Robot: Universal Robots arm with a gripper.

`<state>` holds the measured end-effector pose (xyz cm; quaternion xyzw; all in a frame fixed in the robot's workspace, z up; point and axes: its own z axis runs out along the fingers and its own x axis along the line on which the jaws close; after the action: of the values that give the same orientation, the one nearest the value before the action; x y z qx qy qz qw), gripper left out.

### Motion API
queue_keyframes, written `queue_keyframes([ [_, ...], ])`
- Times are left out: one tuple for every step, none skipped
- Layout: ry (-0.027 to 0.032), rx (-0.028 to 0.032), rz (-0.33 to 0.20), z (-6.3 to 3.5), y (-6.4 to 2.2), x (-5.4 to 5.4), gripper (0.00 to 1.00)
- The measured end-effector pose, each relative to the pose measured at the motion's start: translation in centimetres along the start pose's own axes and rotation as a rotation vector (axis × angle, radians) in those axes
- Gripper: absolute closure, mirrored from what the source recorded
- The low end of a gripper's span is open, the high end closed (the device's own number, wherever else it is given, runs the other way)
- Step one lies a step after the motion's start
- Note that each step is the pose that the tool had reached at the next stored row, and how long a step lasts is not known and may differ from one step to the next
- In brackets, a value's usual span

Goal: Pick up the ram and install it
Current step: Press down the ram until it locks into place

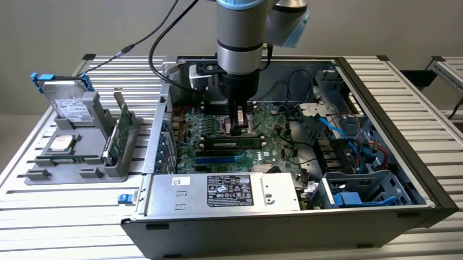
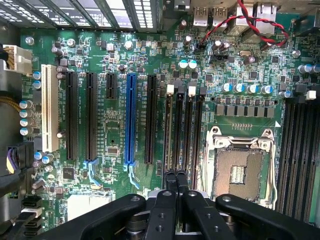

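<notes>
Fingers [image 2: 176, 181] of mine pressed together, grasping nothing, hang over the motherboard [image 2: 120, 60], while the ram [image 1: 233, 144] lies seated crosswise nearer the case's front edge.

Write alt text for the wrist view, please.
The black pincer, fingers pressed together, hangs over a green motherboard near its memory slots, beside the empty processor socket. A blue expansion slot and a white one run parallel nearby.

A robotics test lab or assembly workshop is indicated. An opened computer case [image 1: 289, 162] is laid on a slatted aluminium workbench [image 1: 65, 216]. A grey parts fixture [image 1: 79, 141] is placed near the workbench's edge.
</notes>
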<state>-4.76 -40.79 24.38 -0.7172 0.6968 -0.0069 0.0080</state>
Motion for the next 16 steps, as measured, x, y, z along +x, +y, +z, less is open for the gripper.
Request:
queue_keyframes([
  [0.0,0.0,0.0,0.0,0.0,0.0,0.9],
  [0.0,0.0,0.0,0.03,0.0,0.0,0.9],
  [-0.0001,0.0,0.0,0.07,0.0,0.0,0.9],
  [0.0001,-0.0009,0.0,0.09,0.01,0.01,0.9],
  [-0.0001,-0.002,0.0,0.14,0.0,0.0,0.9],
  [-0.0001,-0.0034,0.0,0.21,0.0,0.0,0.9],
  [-0.0001,-0.006,0.0,0.27,0.0,0.01,0.9],
  [-0.0003,-0.0102,0.0,0.33,0.0,0.02,0.9],
  [-0.0004,-0.0131,0.0,0.37,0.01,0.02,0.9],
  [-0.0003,-0.0168,0.0,0.38,0.01,0.04,0.9],
  [-0.0007,-0.0216,0.0,0.42,0.0,0.05,0.9],
  [-0.0007,-0.0263,0.0,0.44,-0.01,0.06,0.9],
  [-0.0006,-0.0286,0.0,0.44,-0.04,0.07,0.9],
  [-0.0008,-0.0299,0.0,0.47,-0.12,0.09,0.9],
  [-0.0008,-0.03,0.0,0.53,-0.21,0.1,0.9],
  [-0.0008,-0.0303,0.0,0.62,-0.31,0.13,0.9],
])
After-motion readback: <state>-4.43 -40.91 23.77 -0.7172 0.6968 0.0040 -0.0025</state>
